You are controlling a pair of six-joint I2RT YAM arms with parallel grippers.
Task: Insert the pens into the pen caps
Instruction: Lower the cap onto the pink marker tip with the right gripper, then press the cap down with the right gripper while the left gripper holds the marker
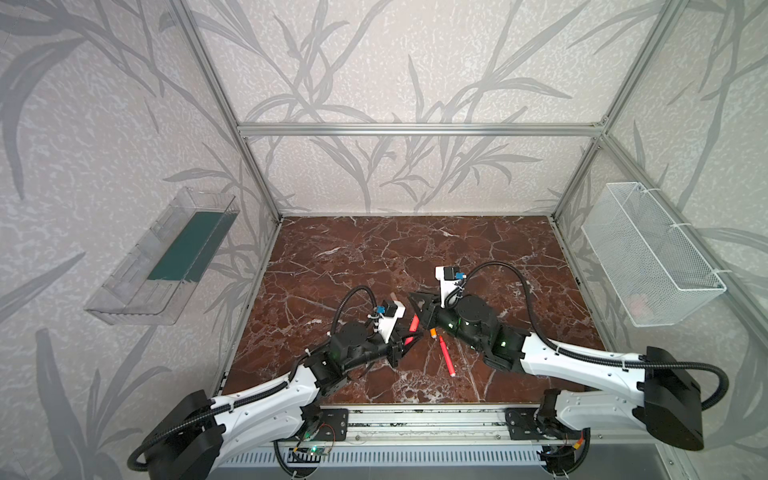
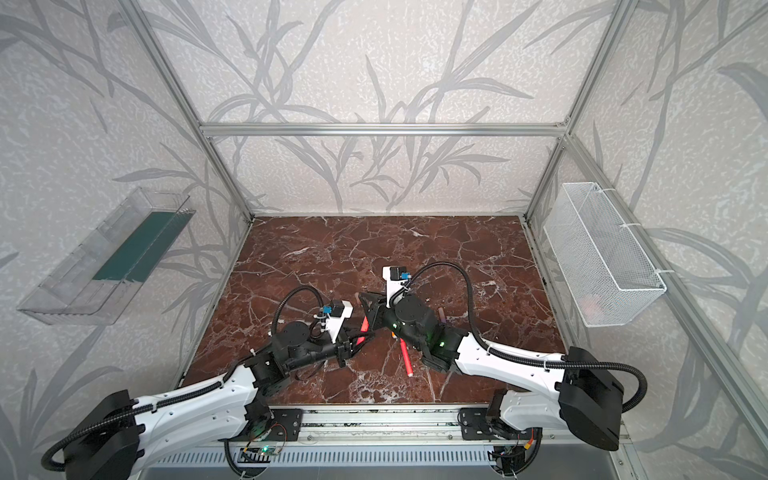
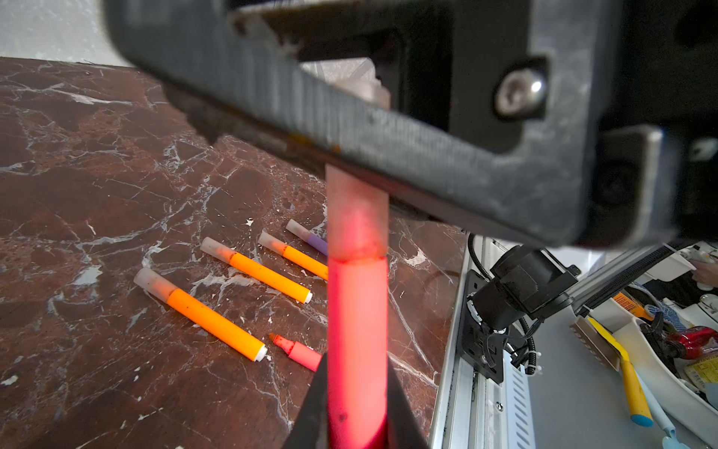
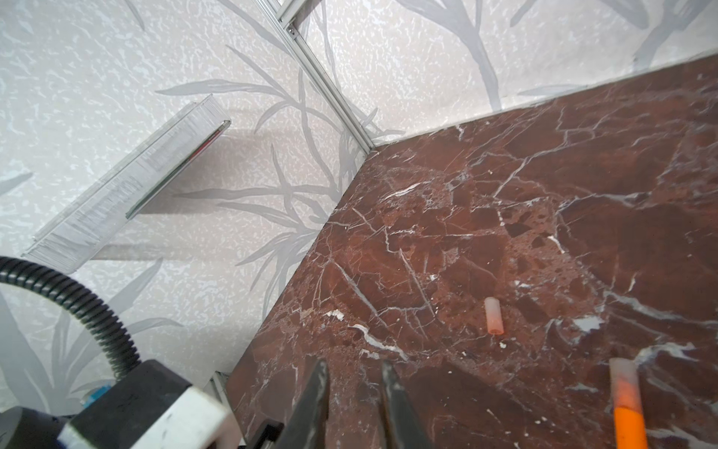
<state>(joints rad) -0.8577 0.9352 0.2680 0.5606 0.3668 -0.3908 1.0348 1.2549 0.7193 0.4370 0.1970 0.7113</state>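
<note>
Red marble table (image 1: pixel 353 249): near its front edge a bare pink pen (image 1: pixel 446 358) lies waiting; just past it the left gripper (image 3: pixel 356 373) pinches the held pen (image 3: pixel 357 311), and the right gripper (image 4: pixel 355 367) is open and empty near its cap (image 3: pixel 357 210). I'd press straight along the barrel, no sideways lean. Farther back, a loose cap (image 4: pixel 494 315) lies alone.

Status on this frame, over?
Left gripper shut on pink pen. Right gripper open and empty, held pen's cap looks seated. Second pink pen bare on table, spare cap loose. Nothing in the way.
</note>
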